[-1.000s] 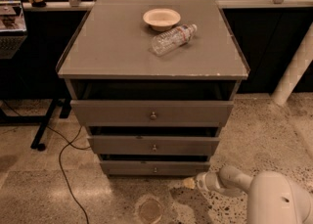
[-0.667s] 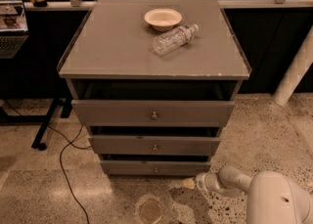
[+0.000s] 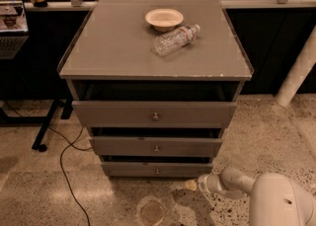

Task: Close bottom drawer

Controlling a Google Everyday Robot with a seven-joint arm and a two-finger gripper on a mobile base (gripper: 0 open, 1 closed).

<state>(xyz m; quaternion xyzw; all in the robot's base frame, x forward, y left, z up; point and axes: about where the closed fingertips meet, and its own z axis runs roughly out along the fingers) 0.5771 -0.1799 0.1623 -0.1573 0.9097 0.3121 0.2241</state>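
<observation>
The grey-brown cabinet [image 3: 153, 47] has three drawers, all pulled out a little. The bottom drawer [image 3: 157, 169] is the slimmest, with a small round metal knob [image 3: 157, 171]; it stands slightly out from the cabinet. My gripper [image 3: 191, 185] is low over the floor, just in front of and below the bottom drawer's right end, at the tip of my white arm [image 3: 237, 183] that reaches in from the lower right. It is not touching the drawer front.
A white bowl [image 3: 164, 18] and a plastic bottle [image 3: 177, 39] lying on its side rest on the cabinet top. A black cable [image 3: 64, 170] runs over the floor at left, by a black stand leg [image 3: 47, 126]. A white post [image 3: 298, 72] stands at right.
The view is the same. My gripper is opening, and the drawers stand as before.
</observation>
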